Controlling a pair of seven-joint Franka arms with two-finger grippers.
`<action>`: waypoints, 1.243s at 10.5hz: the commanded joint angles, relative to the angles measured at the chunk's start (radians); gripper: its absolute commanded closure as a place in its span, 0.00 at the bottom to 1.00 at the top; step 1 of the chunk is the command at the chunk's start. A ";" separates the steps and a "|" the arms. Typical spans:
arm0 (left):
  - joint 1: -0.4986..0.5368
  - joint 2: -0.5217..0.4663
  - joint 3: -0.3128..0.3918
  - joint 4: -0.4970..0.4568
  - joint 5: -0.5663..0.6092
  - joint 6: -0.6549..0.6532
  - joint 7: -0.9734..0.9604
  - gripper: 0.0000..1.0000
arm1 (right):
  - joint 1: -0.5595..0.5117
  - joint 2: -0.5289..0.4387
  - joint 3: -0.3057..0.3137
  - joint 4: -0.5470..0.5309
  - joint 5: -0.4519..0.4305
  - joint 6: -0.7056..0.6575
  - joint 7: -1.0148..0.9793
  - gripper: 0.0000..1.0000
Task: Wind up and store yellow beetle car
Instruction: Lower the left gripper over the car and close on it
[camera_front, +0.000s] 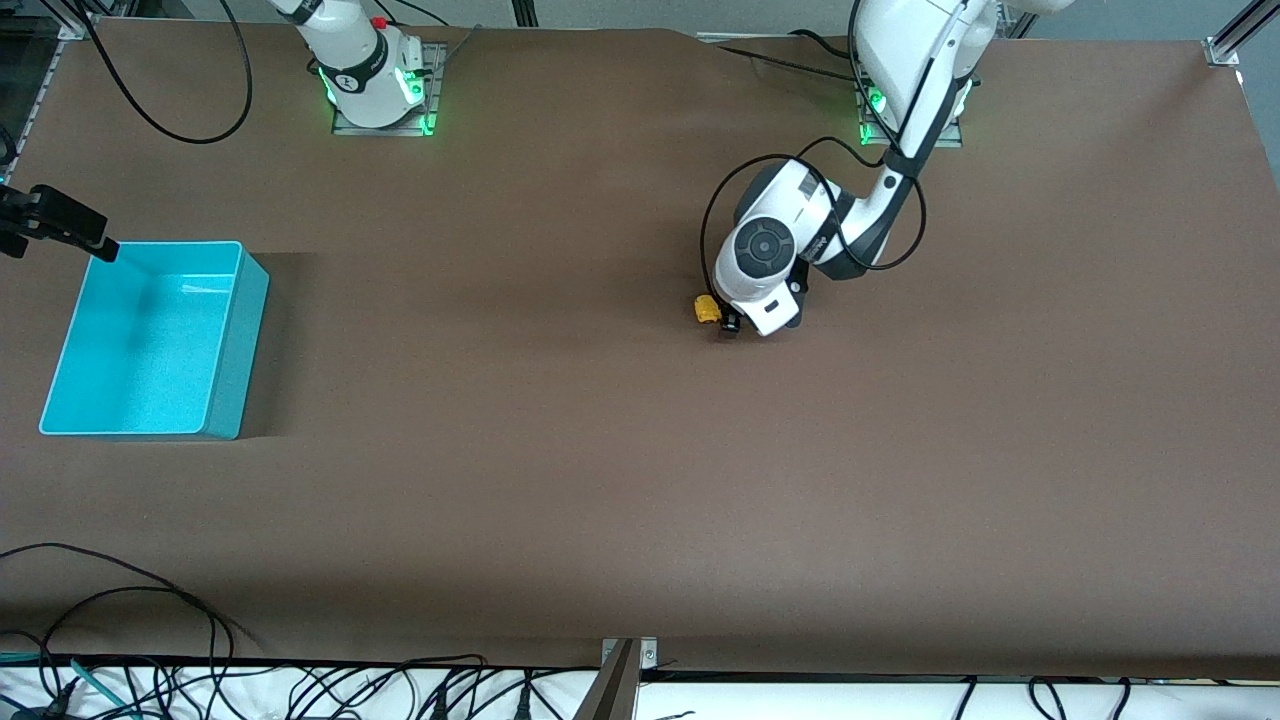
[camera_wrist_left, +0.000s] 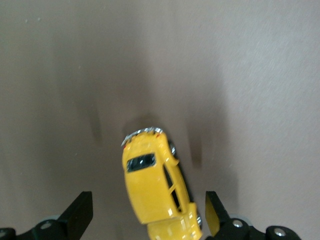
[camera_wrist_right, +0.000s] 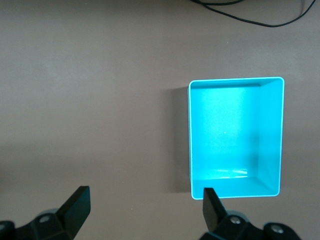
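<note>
The yellow beetle car (camera_front: 708, 309) was seen on the brown table (camera_front: 600, 480), on its wheels, toward the left arm's end and well apart from the turquoise bin (camera_front: 240, 340), which stood at the right arm's end. The left gripper (camera_wrist_left: 147, 216) was lowered over the car with its fingers (camera_wrist_left: 80, 212) spread wide on either side of the body; nothing was clamped. The right gripper (camera_wrist_right: 142, 210) was held wide open above the table beside the bin, and this arm waited.
</note>
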 joint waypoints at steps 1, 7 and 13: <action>0.033 -0.005 -0.005 -0.009 0.023 0.007 -0.001 0.01 | -0.005 0.005 0.003 0.019 0.012 -0.006 0.002 0.00; 0.025 0.059 -0.025 0.036 0.023 0.017 -0.054 0.01 | -0.005 0.005 0.005 0.019 0.012 -0.006 0.002 0.00; 0.025 0.071 -0.054 0.054 0.101 0.021 -0.074 0.70 | -0.005 0.005 0.005 0.019 0.012 -0.006 0.002 0.00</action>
